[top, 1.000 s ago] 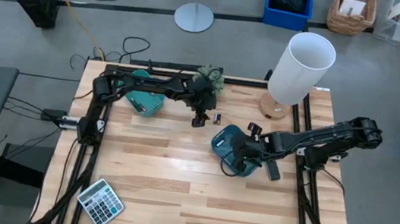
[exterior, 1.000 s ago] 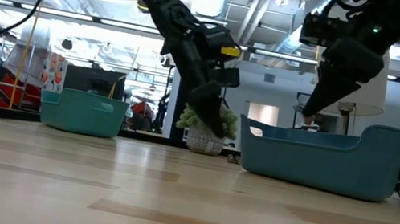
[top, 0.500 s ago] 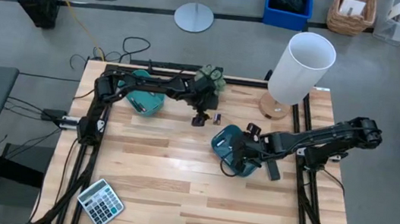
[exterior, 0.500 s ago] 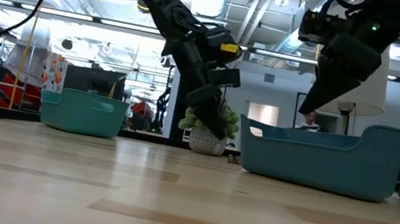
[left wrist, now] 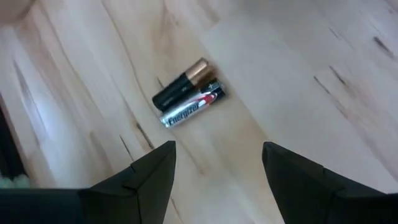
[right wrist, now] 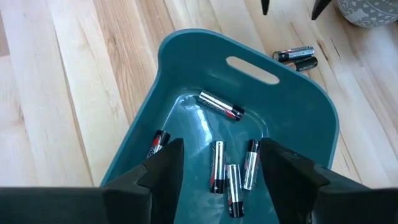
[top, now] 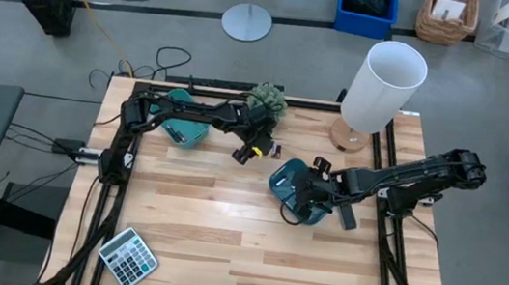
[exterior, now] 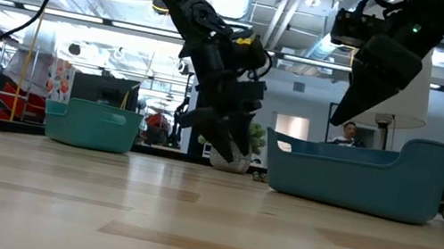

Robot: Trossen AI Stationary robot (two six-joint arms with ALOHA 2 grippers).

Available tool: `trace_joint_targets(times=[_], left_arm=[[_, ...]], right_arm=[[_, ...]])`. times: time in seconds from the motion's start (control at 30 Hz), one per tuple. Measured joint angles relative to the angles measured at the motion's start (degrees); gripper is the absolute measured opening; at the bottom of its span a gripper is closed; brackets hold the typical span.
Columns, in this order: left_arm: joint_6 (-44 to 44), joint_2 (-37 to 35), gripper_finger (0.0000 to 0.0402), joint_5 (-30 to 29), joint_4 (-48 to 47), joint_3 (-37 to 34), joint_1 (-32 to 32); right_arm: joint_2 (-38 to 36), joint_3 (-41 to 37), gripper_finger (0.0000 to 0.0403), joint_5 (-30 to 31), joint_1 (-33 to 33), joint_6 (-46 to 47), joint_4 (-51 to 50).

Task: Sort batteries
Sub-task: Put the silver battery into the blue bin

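Left wrist view shows me my left gripper (left wrist: 217, 168) with fingers spread and empty, hovering above two batteries (left wrist: 188, 101) lying side by side, touching, on the bare wooden table (left wrist: 298, 74), one dark with a copper end, one silver. My right gripper (right wrist: 221, 163), fingers apart too and empty, hangs over the teal tray (right wrist: 311, 112), where five silvery batteries (right wrist: 221, 104) lie loose on its floor
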Motion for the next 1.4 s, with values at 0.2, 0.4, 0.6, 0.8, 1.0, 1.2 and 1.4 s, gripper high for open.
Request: trace_joint_targets(times=[0.2, 0.4, 0.6, 0.8, 1.0, 1.2, 1.4], left_arm=[[4.54, 0.00, 0.0204, 4.45, 0.29, 0.99, 1.45], [1.51, -0.02, 0.0186, 7.82, 0.50, 1.62, 2.34], [-11.63, -0.02, 0.0187, 7.97, 3.85, 1.62, 2.29], [-29.89, -0.02, 0.0183, 7.91, 6.53, 1.66, 3.09], [-44.57, -0.02, 0.0182, 7.33, 8.28, 1.66, 3.23], [-38.01, -0.02, 0.0182, 2.94, 7.35, 1.70, 2.43], [-25.09, 0.02, 0.0182, -3.79, -0.44, 6.45, 1.37]], right_arm=[[0.00, 0.00, 0.0224, 0.02, -0.14, -0.01, 0.09], [0.00, 0.00, 0.0223, 0.07, -0.98, -0.01, 1.14], [0.00, 0.00, 0.0223, 0.09, -1.95, -0.04, 3.33], [0.00, 0.00, 0.0223, 0.11, -1.86, 0.39, 3.56], [0.00, 0.00, 0.0223, 0.11, -1.44, 0.91, 3.58], [0.00, 0.00, 0.0223, 0.11, -0.47, 1.58, 3.58], [-0.26, 0.00, 0.0223, 2.26, 2.00, 1.57, 3.89]])
